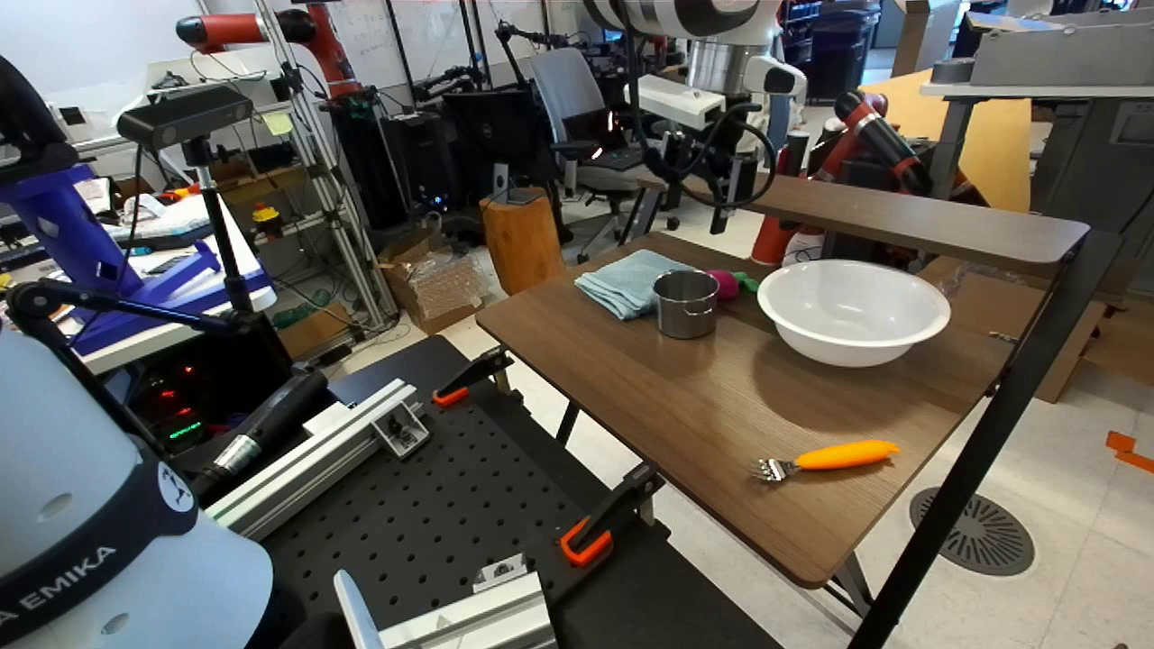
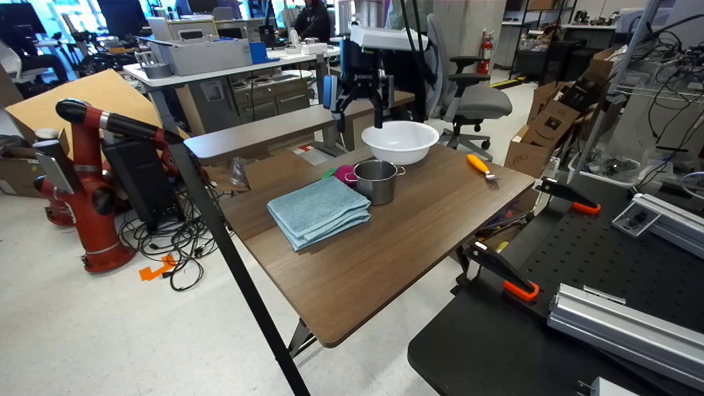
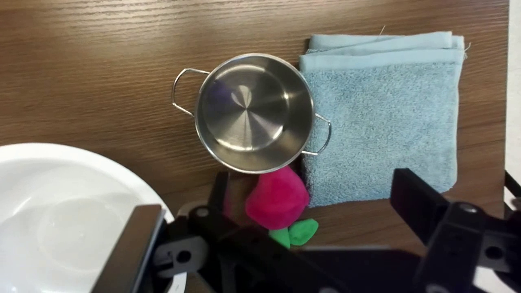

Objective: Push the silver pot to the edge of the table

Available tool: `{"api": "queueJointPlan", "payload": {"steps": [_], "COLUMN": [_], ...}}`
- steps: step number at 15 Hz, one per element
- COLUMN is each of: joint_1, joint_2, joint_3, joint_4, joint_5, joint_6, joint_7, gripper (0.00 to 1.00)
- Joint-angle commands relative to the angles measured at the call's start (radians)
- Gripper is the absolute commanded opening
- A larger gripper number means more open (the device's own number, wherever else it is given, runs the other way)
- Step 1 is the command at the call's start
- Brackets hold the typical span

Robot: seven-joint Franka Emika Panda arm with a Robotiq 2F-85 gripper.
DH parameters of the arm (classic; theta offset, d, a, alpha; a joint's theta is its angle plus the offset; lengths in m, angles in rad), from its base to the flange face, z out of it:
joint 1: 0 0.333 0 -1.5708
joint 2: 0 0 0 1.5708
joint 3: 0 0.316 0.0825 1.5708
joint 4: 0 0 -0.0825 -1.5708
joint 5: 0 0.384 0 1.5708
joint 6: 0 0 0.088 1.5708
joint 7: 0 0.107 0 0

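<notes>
The silver pot (image 1: 685, 311) stands upright on the brown table (image 1: 631, 397), with a wire handle on each side. It also shows in an exterior view (image 2: 375, 186) beside the blue towel, and from above in the wrist view (image 3: 246, 110), where it looks empty. My gripper (image 2: 360, 120) is open and empty, pointing down, well above the tabletop near the back shelf. In the wrist view its two fingers (image 3: 312, 176) are wide apart, lower in the picture than the pot. It touches nothing.
A folded blue towel (image 3: 382, 118) lies right beside the pot. A pink plush with green leaves (image 3: 279, 199) lies against the pot's back side. A large white bowl (image 1: 852, 315) and an orange-handled fork (image 1: 843, 456) are on the table. A raised shelf (image 1: 902, 214) runs along the back.
</notes>
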Motion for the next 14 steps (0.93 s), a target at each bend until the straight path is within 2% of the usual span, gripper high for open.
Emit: {"api": "queueJointPlan", "payload": {"steps": [1, 14], "joint_1": [-0.002, -0.003], "joint_2": [0.046, 0.163], "joint_3": [-0.003, -0.007], "joint_4": [0.019, 0.079], "joint_5": [-0.026, -0.054], "joint_6": [0.075, 0.148], "joint_7": [0.025, 0.021], "gripper": [1.0, 1.0]}}
